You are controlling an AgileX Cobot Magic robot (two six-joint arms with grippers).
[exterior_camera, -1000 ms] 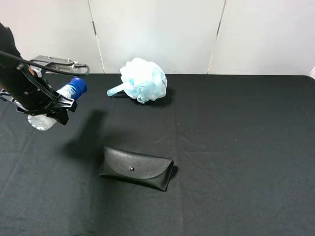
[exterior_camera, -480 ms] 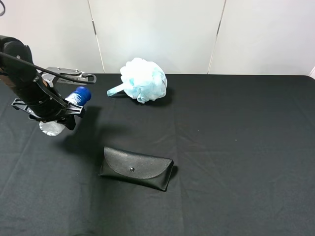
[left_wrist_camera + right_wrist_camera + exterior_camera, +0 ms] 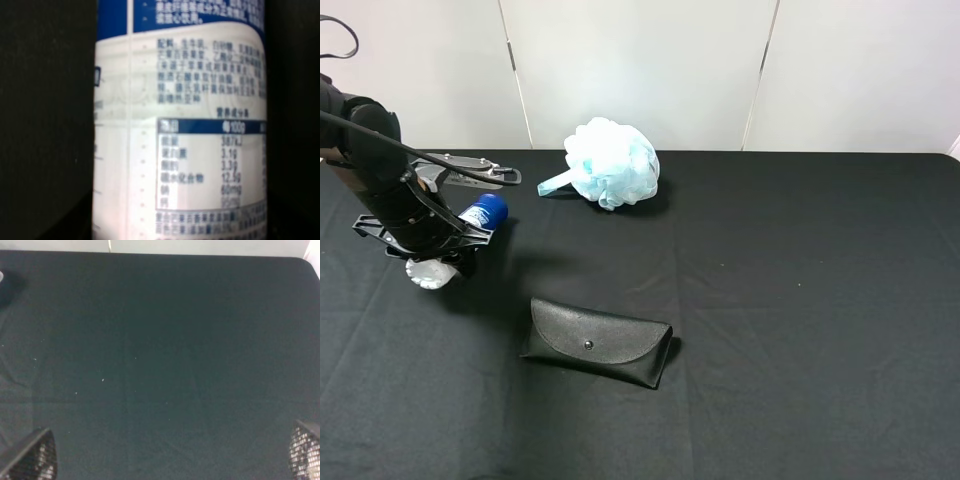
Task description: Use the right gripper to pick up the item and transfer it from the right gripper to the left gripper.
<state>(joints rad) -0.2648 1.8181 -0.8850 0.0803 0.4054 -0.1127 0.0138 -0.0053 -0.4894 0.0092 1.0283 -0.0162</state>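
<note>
Lowered toward the worktop (image 3: 800, 330) since the earlier frame, the left gripper (image 3: 448, 240) pinches the bottle (image 3: 460, 235) crosswise, cap up-right; the right gripper's (image 3: 170, 460) fingers (image 3: 30, 460) stand spread, far off.

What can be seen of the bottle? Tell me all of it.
The bottle is slim, white and plastic-looking, with a dark blue cap and a blue-banded label of fine print. It hangs tilted above the black table at far left, cap up toward the pouf, pale base down. The left pincer is shut around its middle; nothing else touches it.
</note>
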